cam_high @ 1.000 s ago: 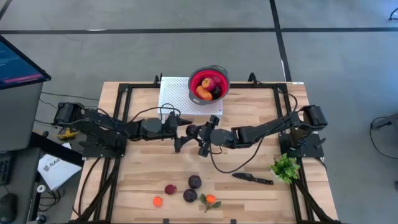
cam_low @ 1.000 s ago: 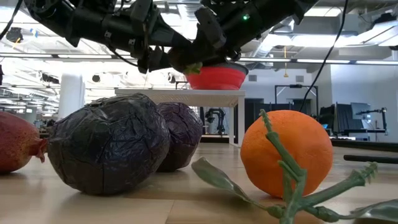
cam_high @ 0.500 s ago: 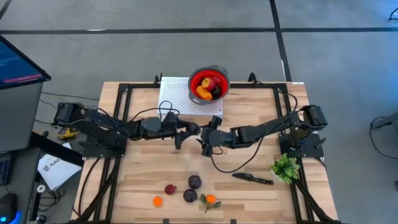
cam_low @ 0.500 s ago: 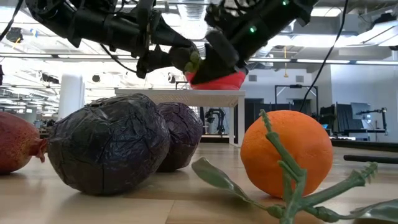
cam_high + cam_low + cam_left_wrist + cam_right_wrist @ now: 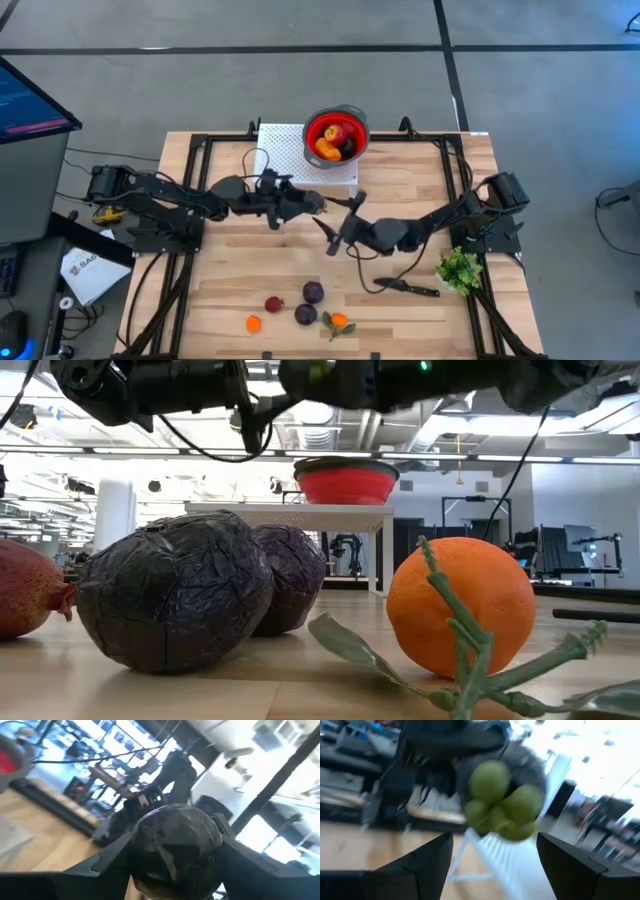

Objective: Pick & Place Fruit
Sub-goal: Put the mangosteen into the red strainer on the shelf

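A green-capped purple mangosteen looms in the right wrist view, clenched in the left gripper (image 5: 318, 203) mid-worktop; overhead it barely shows. Right gripper (image 5: 333, 232) spread, released. Other fruit (image 5: 305, 308) near the front edge.

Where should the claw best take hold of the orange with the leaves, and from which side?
Probably grip the orange across its round middle, from straight above. Its stem and leaves trail low toward the table's front edge, and a purple fruit sits close on one side.
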`<state>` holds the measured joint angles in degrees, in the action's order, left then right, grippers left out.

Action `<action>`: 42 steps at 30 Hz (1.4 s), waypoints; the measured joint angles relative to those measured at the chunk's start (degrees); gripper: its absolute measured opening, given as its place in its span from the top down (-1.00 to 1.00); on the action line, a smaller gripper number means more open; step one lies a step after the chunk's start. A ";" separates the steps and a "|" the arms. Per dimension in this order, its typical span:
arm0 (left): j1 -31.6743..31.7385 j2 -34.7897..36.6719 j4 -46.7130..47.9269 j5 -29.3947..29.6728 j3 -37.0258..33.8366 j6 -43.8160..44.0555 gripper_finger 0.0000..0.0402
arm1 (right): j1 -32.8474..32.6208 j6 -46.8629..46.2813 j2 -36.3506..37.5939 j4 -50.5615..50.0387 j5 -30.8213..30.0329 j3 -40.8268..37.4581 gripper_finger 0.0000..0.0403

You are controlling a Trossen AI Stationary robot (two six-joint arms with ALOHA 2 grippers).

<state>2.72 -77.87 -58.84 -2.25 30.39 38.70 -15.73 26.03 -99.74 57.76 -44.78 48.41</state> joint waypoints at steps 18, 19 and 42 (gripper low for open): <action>0.41 0.15 -3.64 -0.77 0.04 0.51 -0.32 | 0.79 15.97 -0.06 0.31 3.39 6.66 -0.11; 0.62 0.12 -3.48 -1.10 0.03 0.00 -0.34 | 0.72 15.53 0.00 -0.46 3.35 6.70 -0.06; 3.61 -0.09 14.02 -3.36 -2.63 -16.40 -0.54 | 7.98 -47.22 25.83 -97.95 20.53 20.17 -0.02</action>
<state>6.33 -77.95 -44.83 -5.61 27.76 22.30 -7.75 -21.19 -73.91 -40.19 -24.25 68.58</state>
